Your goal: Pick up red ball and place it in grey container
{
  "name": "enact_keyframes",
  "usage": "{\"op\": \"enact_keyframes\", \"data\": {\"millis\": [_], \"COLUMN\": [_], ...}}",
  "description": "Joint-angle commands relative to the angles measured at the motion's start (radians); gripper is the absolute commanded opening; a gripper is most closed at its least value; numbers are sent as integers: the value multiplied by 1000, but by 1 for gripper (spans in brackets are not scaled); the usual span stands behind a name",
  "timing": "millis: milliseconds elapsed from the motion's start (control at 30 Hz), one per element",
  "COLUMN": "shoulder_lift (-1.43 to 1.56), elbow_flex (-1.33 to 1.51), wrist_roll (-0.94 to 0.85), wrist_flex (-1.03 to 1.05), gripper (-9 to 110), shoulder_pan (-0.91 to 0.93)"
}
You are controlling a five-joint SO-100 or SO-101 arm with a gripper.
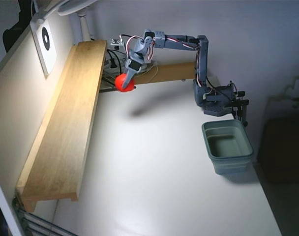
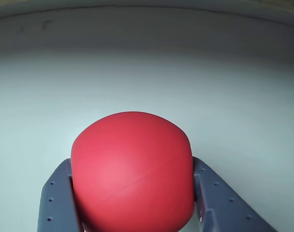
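The red ball (image 1: 124, 83) is held in my gripper (image 1: 126, 79) above the white table, at the far left of the arm's reach in the fixed view; its shadow lies on the table below and to the right. In the wrist view the ball (image 2: 132, 171) fills the lower middle, clamped between the two grey fingers (image 2: 57, 200), with bare table beyond. The grey container (image 1: 227, 145) stands empty on the table at the right, just in front of the arm's base, well apart from the ball.
A long wooden plank (image 1: 66, 123) runs along the table's left side, and a second plank (image 1: 169, 73) lies across the back. The arm's base (image 1: 216, 101) is clamped at the back right. Cables (image 1: 112, 61) lie behind the gripper. A white wall stands at the left.
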Motion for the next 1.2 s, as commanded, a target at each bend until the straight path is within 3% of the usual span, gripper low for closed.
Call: {"op": "enact_keyframes", "data": {"millis": [0, 1167], "shoulder_lift": [21, 21], "elbow_flex": [-38, -38], "wrist_roll": [2, 2], "wrist_flex": [16, 16], "gripper": [23, 23], "shoulder_pan": [-64, -1100]}}
